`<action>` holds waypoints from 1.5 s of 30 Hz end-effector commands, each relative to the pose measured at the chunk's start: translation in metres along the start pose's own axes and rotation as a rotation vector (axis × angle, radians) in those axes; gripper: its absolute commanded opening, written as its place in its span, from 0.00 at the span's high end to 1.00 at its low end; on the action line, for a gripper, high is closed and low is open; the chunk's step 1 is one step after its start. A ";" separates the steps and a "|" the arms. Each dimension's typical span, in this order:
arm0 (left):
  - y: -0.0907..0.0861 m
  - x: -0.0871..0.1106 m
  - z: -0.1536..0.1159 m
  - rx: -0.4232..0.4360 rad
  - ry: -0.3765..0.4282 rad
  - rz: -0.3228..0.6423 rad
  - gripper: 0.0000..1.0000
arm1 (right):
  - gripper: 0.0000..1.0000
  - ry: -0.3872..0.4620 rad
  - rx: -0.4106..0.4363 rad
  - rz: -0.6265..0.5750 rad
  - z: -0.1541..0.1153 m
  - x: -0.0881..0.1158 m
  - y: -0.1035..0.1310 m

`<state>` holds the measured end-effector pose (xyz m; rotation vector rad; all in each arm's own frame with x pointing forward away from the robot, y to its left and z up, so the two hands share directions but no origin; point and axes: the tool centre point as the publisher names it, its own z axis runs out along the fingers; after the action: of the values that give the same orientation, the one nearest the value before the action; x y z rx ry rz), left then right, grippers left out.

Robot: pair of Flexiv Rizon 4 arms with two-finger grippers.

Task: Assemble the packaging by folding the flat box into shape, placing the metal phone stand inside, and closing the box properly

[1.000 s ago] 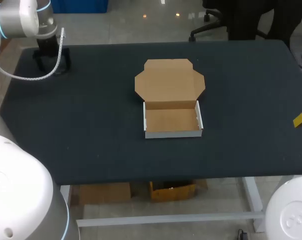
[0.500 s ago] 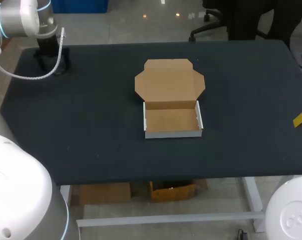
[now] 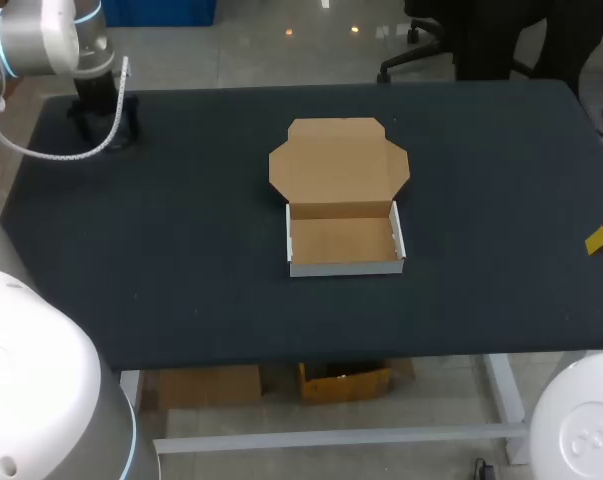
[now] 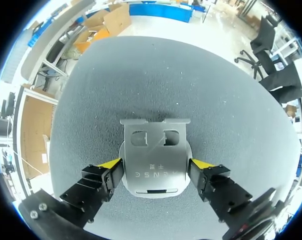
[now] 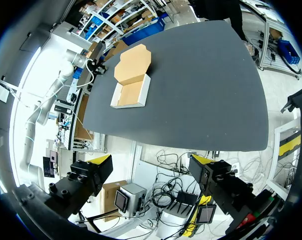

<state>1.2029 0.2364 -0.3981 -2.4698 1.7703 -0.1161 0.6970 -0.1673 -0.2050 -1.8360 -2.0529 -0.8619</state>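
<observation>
The cardboard box (image 3: 343, 243) stands folded into an open tray at mid table, empty, with its brown lid (image 3: 339, 165) lying flat behind it. The box (image 5: 130, 94) also shows far ahead in the right wrist view. At the table's far left corner, my left gripper (image 4: 155, 164) is shut on the grey metal phone stand (image 4: 156, 160), one yellow tip against each side of its round base. In the head view the left arm (image 3: 96, 95) hides the stand. My right gripper (image 5: 151, 165) is open and holds nothing, out past the table's right edge; one of its yellow fingertips (image 3: 596, 240) shows in the head view.
The dark table (image 3: 201, 260) stretches bare around the box. A white cable (image 3: 56, 152) loops from the left arm over the table's far left corner.
</observation>
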 end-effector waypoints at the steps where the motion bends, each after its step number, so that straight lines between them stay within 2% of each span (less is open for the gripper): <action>1: -0.007 0.002 0.003 -0.014 -0.006 0.001 0.16 | 0.00 0.002 -0.001 -0.001 -0.001 0.000 -0.001; 22: -0.012 0.003 0.007 -0.012 -0.009 0.002 0.25 | 0.00 0.002 -0.001 -0.001 -0.001 0.000 -0.001; 23: -0.012 0.003 0.007 -0.011 -0.009 0.002 0.28 | 0.00 0.002 -0.001 -0.001 -0.001 0.000 -0.001; 26: -0.014 0.002 0.006 -0.011 -0.010 0.000 0.51 | 0.00 0.002 -0.001 -0.001 -0.001 0.000 -0.001; 29: -0.014 0.002 0.007 -0.011 -0.010 -0.001 0.56 | 0.00 0.002 -0.001 -0.001 -0.001 0.000 -0.001; 32: -0.015 0.002 0.006 -0.011 -0.009 -0.002 0.69 | 0.00 0.002 -0.001 -0.001 -0.001 0.000 -0.001; 37: -0.015 0.001 0.006 -0.010 -0.006 -0.002 1.00 | 0.00 0.002 -0.001 -0.001 -0.001 0.000 -0.001; 45: -0.014 0.000 0.004 -0.005 -0.001 0.000 1.00 | 0.00 0.002 -0.001 -0.001 -0.001 0.000 -0.001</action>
<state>1.2115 0.2394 -0.3993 -2.4678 1.7693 -0.1224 0.6970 -0.1673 -0.2050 -1.8360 -2.0529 -0.8619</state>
